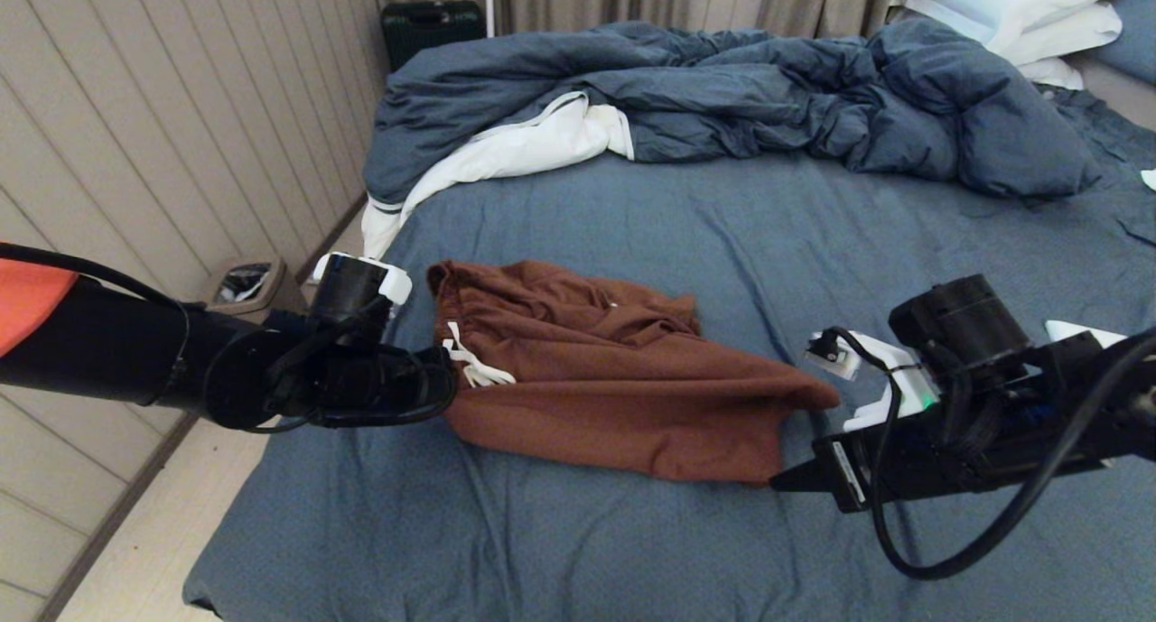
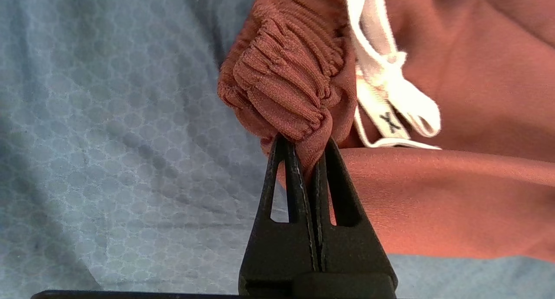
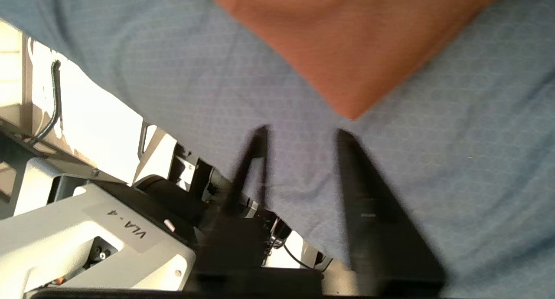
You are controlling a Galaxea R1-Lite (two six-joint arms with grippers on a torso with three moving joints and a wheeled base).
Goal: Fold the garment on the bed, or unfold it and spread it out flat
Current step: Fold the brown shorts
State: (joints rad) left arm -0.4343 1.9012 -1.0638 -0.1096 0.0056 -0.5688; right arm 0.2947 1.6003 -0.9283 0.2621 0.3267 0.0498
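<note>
Lying crumpled near the bed's (image 1: 560,550) left edge, the rust-brown shorts (image 1: 614,396) sit on the slate-blue sheet with their elastic waistband (image 2: 286,82) toward the robot's left and one leg tapering to a point toward its right. The left gripper (image 2: 305,153) has its black, wedge-shaped fingers pressed together on a gathered, ribbed fold of that waistband, beside the flat white drawstring (image 2: 390,90). The right gripper (image 3: 301,136) hovers just short of the pointed leg corner, touching nothing, its two dark fingers spread with bare sheet showing between them. The sheet's weave carries a fine honeycomb pattern; the shorts' fabric is smooth and matte apart from the puckered elastic. Wide flat sheet lies open ahead of and to the right of the shorts, while the rumpled blue duvet (image 1: 768,98) with white lining is heaped well beyond them. A small bin (image 1: 244,283) stands on the floor by the panelled wall.
</note>
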